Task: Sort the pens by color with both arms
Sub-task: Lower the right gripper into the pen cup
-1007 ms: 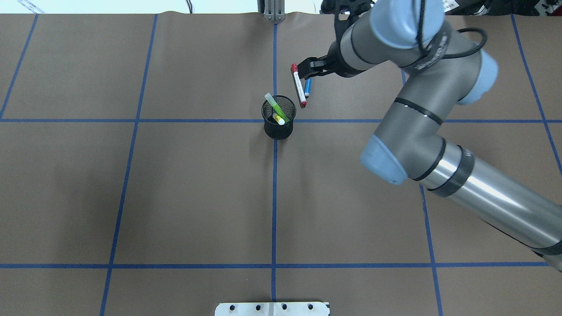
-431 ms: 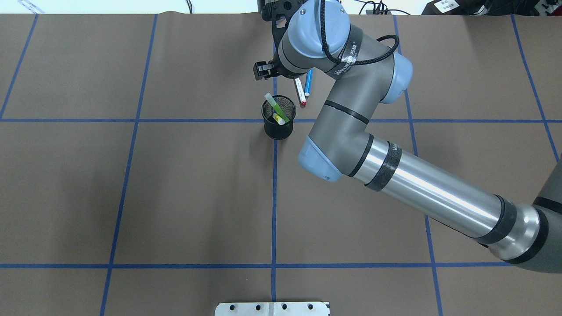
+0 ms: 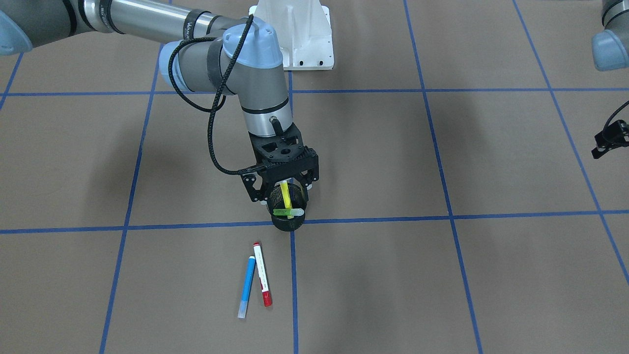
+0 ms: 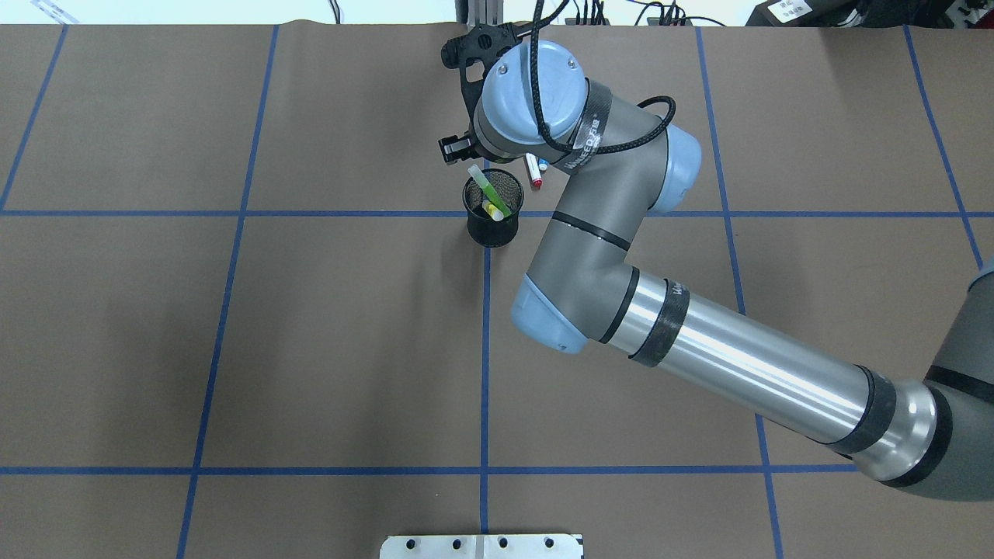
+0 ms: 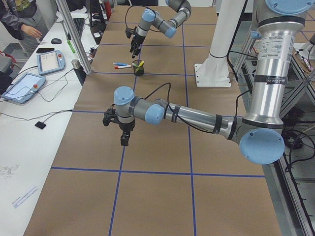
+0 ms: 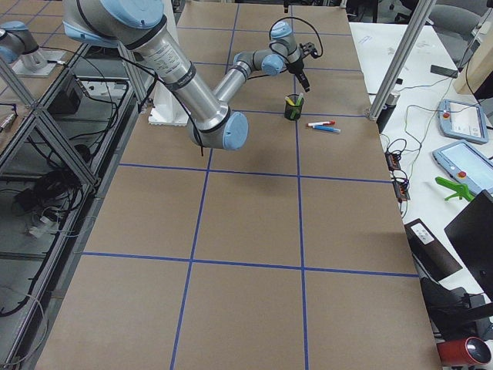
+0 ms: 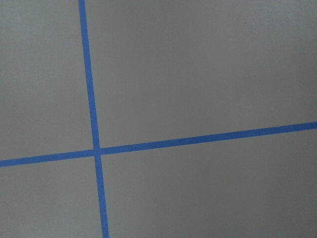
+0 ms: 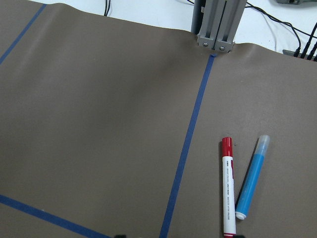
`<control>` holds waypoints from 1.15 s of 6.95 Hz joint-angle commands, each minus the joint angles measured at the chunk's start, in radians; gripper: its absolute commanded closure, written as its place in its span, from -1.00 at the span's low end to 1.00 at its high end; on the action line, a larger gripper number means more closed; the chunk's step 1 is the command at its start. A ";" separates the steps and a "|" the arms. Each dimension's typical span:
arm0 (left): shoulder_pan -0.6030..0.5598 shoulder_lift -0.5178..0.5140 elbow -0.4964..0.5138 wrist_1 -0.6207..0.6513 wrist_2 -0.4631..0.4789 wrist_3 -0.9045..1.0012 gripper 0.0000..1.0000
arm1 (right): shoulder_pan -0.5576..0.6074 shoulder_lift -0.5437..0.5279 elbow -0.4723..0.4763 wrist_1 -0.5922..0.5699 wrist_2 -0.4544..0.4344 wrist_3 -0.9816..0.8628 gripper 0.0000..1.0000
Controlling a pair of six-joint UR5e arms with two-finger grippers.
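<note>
A black mesh cup [image 3: 287, 225] [image 4: 492, 227] stands on the centre tape line. A fluorescent green pen [image 4: 486, 189] [image 3: 288, 212] and a yellow pen [image 4: 493, 211] [image 3: 285, 195] lean inside it. My right gripper [image 3: 282, 195] hangs open just over the cup, one finger [image 4: 451, 149] on each side of the yellow pen, gripping nothing. A blue pen [image 3: 247, 284] [image 8: 251, 179] and a white pen with red ends [image 3: 261, 274] [image 8: 228, 191] lie side by side on the table beyond the cup. My left gripper [image 5: 125, 139] hovers over bare paper far off; it is wide open.
Brown paper with blue tape lines [image 7: 91, 99] covers the table. The white pedestal base [image 3: 300, 42] stands at the robot's side. An aluminium post [image 8: 218, 22] rises at the far edge behind the pens. A side table with tablets [image 5: 22, 86] and a person [image 5: 17, 19] are beyond it.
My right arm has swung left, from over the white and blue pens to above the cup. The pens on the table and in the cup have stayed where they were.
</note>
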State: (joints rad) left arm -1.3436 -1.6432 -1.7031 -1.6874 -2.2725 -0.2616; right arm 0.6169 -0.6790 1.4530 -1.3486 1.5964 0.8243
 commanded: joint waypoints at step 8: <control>0.001 -0.001 0.008 -0.002 -0.002 -0.024 -1.00 | -0.071 -0.013 -0.034 0.002 -0.088 -0.102 0.10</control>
State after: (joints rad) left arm -1.3422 -1.6451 -1.6960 -1.6889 -2.2744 -0.2853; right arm 0.5433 -0.7027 1.4398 -1.3468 1.5090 0.7368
